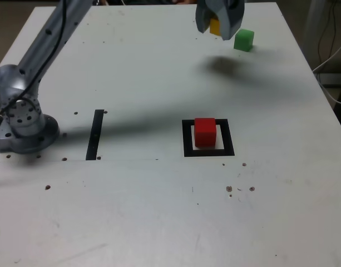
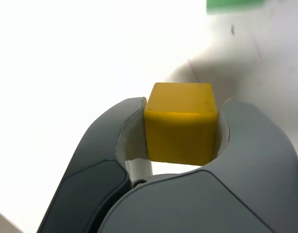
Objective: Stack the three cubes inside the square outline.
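The red cube [image 1: 204,132] sits inside the square outline [image 1: 208,150], a black border on the white table. My gripper [image 1: 219,26] hangs above the table at the far side, shut on the yellow cube [image 2: 180,122], whose yellow face [image 1: 215,25] shows between the grey jaws. In the wrist view the jaws press both sides of it. The green cube [image 1: 243,40] rests on the table just to the exterior view's right of the gripper; its edge [image 2: 234,4] shows in the wrist view.
A narrow black strip [image 1: 95,134] lies on the table between the arm's base [image 1: 24,125] and the outline. The gripper's shadow [image 1: 226,65] falls on the table below it. Cables [image 1: 331,50] hang past the table's right edge.
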